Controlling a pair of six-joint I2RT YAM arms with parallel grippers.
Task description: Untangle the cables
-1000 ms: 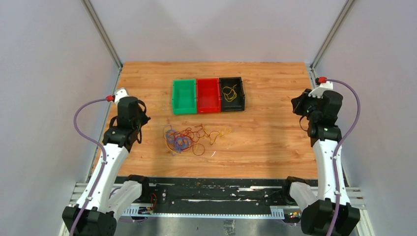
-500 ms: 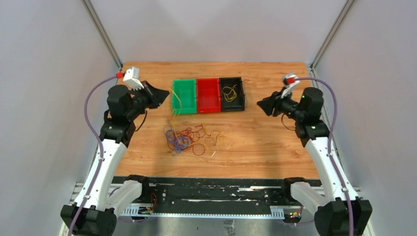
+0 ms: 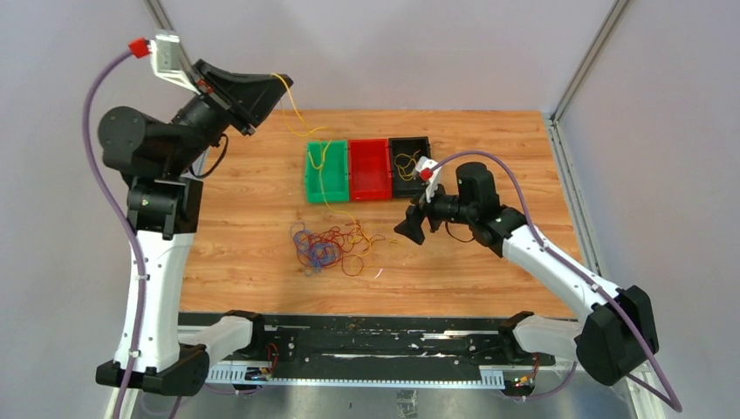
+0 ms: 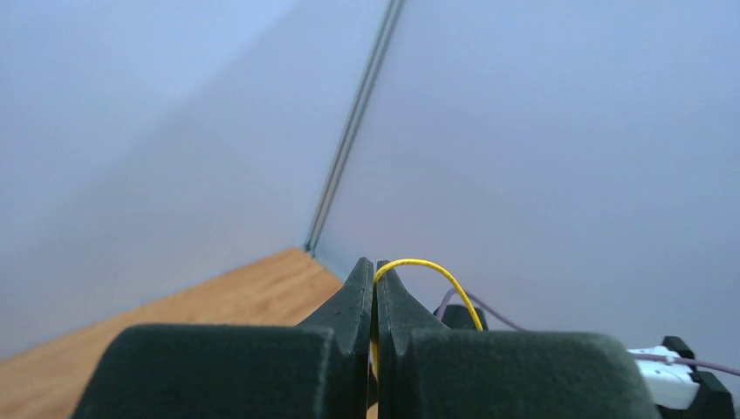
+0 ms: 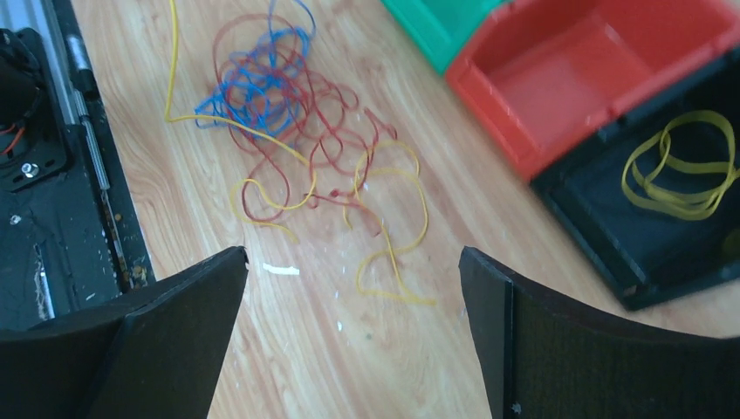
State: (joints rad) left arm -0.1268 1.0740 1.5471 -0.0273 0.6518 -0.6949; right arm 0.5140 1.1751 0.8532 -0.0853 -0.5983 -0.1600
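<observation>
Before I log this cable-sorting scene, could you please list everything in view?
table: one, wooden, under everything.
bins: three in a row at the far middle: green bin, red bin, black bin.
tangle: one, red, blue and yellow cables, on the table in front of the bins.
coil: one, yellow, in the black bin.
yellow cable: one, running from the tangle up past the green bin.
left gripper: one, black, high up, shut on the yellow cable.
right gripper: one, black, open, just right of the tangle.

left hand (image 3: pixel 281 85) lifted a yellow cable (image 4: pixel 419 260) high; right hand (image 5: pixel 353 262) opened
</observation>
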